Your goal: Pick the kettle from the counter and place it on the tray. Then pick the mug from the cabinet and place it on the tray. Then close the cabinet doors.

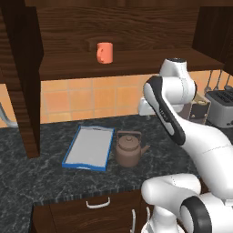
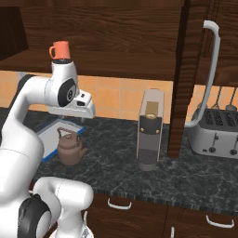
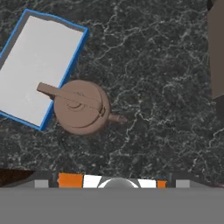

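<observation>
Squat brown kettle sits on dark marbled counter, touching blue-rimmed tray. Boxy coffee machine and grey toaster stand rightward. Hand state: open.

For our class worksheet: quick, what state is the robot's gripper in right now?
Gripper: open; its fingertips are spread wide apart. It holds nothing: the kettle sits on the counter beside the tray.

The dark marbled counter carries the tray, kettle, coffee machine and toaster.
</observation>
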